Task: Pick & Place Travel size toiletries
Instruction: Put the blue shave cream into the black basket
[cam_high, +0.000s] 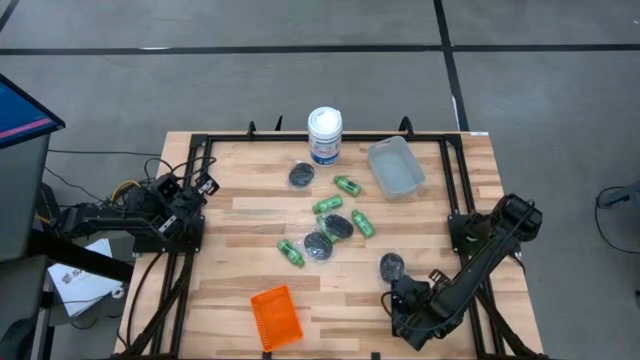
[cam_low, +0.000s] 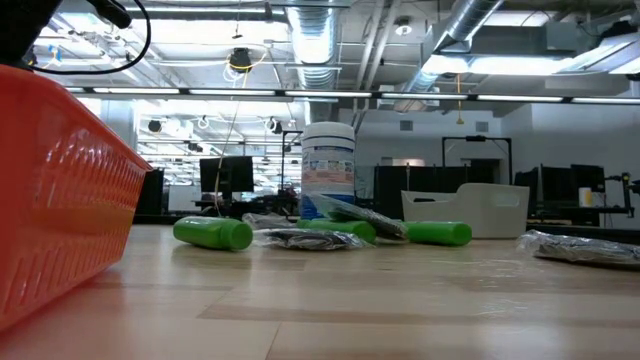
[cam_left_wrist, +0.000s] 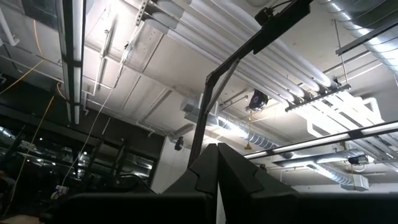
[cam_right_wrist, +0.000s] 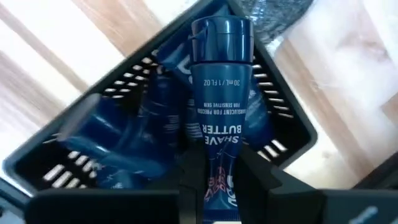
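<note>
My right gripper (cam_right_wrist: 217, 177) is at the table's near right (cam_high: 410, 305), pointing down and shut on a dark blue flat tube (cam_right_wrist: 221, 93). Under it stands a black tray (cam_right_wrist: 292, 130) that holds several more blue tubes (cam_right_wrist: 124, 143). Green bottles (cam_high: 327, 205) and wrapped dark pucks (cam_high: 318, 245) lie loose on the wood at mid-table. One more puck (cam_high: 391, 266) lies just beyond the right gripper. My left gripper (cam_left_wrist: 217, 180) is shut on nothing at the table's left edge (cam_high: 190, 190), aimed up at the ceiling. My right gripper pinches the tube's flat crimped end (cam_right_wrist: 219, 163) between its two fingers, coming from above. The tube lies about level in the fingers with its cap (cam_right_wrist: 221, 34) out to one side, over the black tray. Whether the cap touches the tubes below, I cannot tell.
A tall white canister (cam_high: 324, 135) stands at the far middle, with a clear tray (cam_high: 395, 167) to its right. An orange tray (cam_high: 275, 317) sits near the front edge, left of the black tray. Bare wood lies on the table's left half.
</note>
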